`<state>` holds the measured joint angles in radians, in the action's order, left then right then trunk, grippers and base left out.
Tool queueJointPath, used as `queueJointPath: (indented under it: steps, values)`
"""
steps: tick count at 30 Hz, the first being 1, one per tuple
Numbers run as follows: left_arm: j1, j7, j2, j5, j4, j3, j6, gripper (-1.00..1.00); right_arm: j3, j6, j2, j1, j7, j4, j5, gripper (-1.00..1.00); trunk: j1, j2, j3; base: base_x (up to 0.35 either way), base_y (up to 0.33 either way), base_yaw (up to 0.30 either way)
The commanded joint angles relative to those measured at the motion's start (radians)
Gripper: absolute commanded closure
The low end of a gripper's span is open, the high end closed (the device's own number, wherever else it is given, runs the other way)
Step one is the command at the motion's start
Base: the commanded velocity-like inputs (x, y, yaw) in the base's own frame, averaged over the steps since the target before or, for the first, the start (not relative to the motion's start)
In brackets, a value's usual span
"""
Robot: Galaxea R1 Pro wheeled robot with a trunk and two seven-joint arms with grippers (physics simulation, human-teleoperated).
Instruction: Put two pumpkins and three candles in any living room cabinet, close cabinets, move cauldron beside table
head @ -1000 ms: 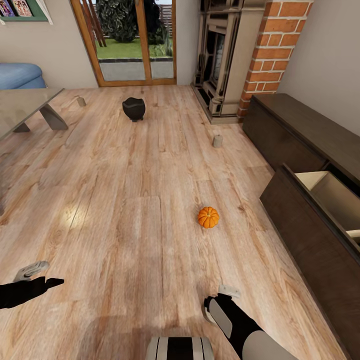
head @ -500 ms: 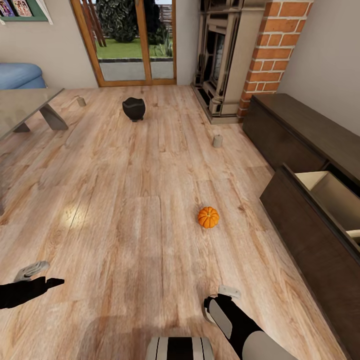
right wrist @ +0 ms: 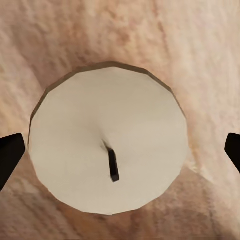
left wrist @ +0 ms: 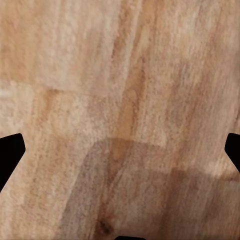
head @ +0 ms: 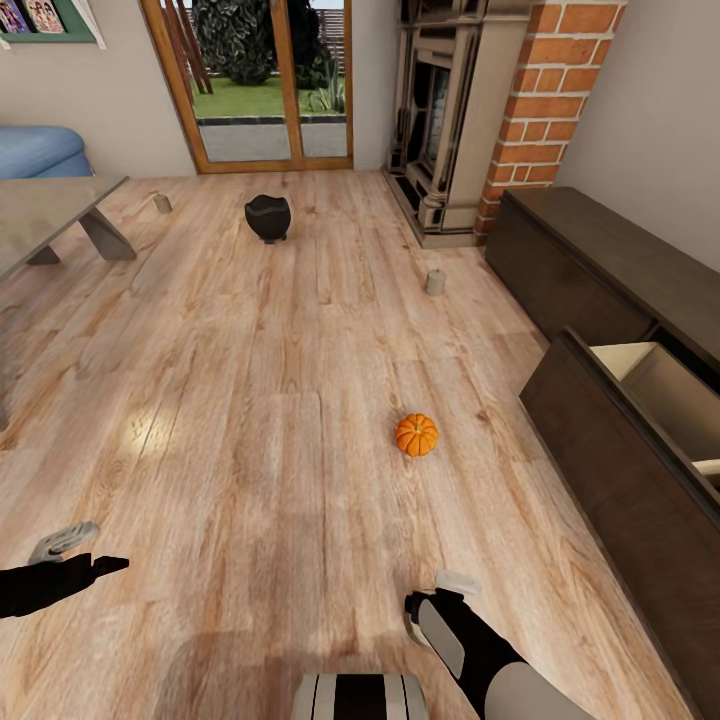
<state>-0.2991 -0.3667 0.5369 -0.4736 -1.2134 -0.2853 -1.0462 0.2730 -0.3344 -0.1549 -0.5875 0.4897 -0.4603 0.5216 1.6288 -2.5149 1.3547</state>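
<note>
A pumpkin (head: 416, 435) sits on the wood floor ahead of my right arm. One candle (head: 435, 282) stands near the fireplace, another candle (head: 162, 203) by the table (head: 50, 205) at far left. The black cauldron (head: 268, 216) rests on the floor beyond. The dark cabinet (head: 600, 250) runs along the right wall with a drawer (head: 620, 460) pulled out, its beige inside showing. My right gripper (right wrist: 120, 150) is open straight above an off-white candle (right wrist: 107, 155) with a dark wick, a fingertip on either side. My left gripper (left wrist: 120, 150) hangs open over bare floor.
A brick fireplace (head: 470, 120) stands at the back right, and glass patio doors (head: 260, 80) at the back. A blue sofa (head: 40, 150) sits behind the table. The open drawer juts into the floor space on the right.
The right gripper has shifted very slightly at the bottom of the head view. Everything else holds still.
</note>
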Motion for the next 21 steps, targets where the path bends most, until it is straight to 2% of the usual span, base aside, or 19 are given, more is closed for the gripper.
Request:
queueJointPath:
  steps: [1, 5, 13, 17, 21]
  values:
    - [0.0, 0.0, 0.0, 0.0, 0.0, 0.0, 0.0, -1.0, 0.0, 0.001, 0.0, 0.0, -0.014, 0.0, 0.0, -1.0, 0.0, 0.0, 0.0, 0.0, 0.0, 0.0]
    - [0.0, 0.0, 0.0, 0.0, 0.0, 0.0, 0.0, -1.0, 0.0, 0.001, 0.0, 0.0, -0.04, 0.0, 0.0, -1.0, 0.0, 0.0, 0.0, 0.0, 0.0, 0.0]
    - [0.0, 0.0, 0.0, 0.0, 0.0, 0.0, 0.0, -1.0, 0.0, 0.002, 0.0, -0.001, -0.046, 0.0, 0.0, -1.0, 0.0, 0.0, 0.0, 0.0, 0.0, 0.0]
    - [0.0, 0.0, 0.0, 0.0, 0.0, 0.001, 0.0, -1.0, 0.0, 0.002, 0.0, -0.001, -0.046, 0.0, 0.0, -1.0, 0.002, -0.001, 0.015, 0.0, 0.0, 0.0]
    - [0.0, 0.0, -0.001, 0.001, 0.0, 0.001, 0.0, -1.0, 0.001, 0.003, 0.0, 0.0, -0.046, 0.0, 0.0, -1.0, 0.002, -0.001, 0.015, 0.0, 0.0, 0.0]
